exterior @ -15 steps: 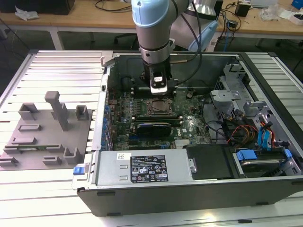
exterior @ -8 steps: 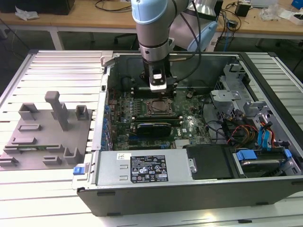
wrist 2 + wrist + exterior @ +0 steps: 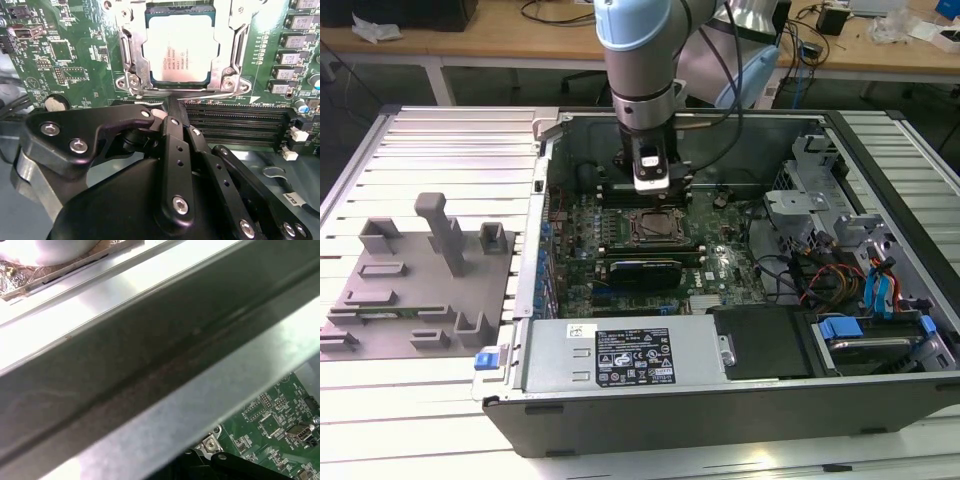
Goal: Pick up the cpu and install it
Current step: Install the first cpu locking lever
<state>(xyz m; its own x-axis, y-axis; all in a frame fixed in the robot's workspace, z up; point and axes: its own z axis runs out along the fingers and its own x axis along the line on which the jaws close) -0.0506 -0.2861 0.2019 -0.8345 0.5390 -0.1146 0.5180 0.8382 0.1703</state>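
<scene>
Open grey metal computer case [image 3: 740, 415], exterior view: the black two-finger gripper [image 3: 652, 192] hangs inside the case, just at 12 o'clock of the dark square socket with metal frame [image 3: 655, 228] on the green motherboard [image 3: 725, 270].

Second wrist view: the small flat square silvery-grey cpu [image 3: 180, 47] lies flat inside the socket's steel frame [image 3: 129, 65]. The gripper [image 3: 171, 102] is apart from the chip, near the frame's edge, its fingers drawn together with nothing between them.

A grey plastic fixture plate with upright blocks [image 3: 420, 300] rests on the ribbed table, at 9 o'clock of the case.
</scene>
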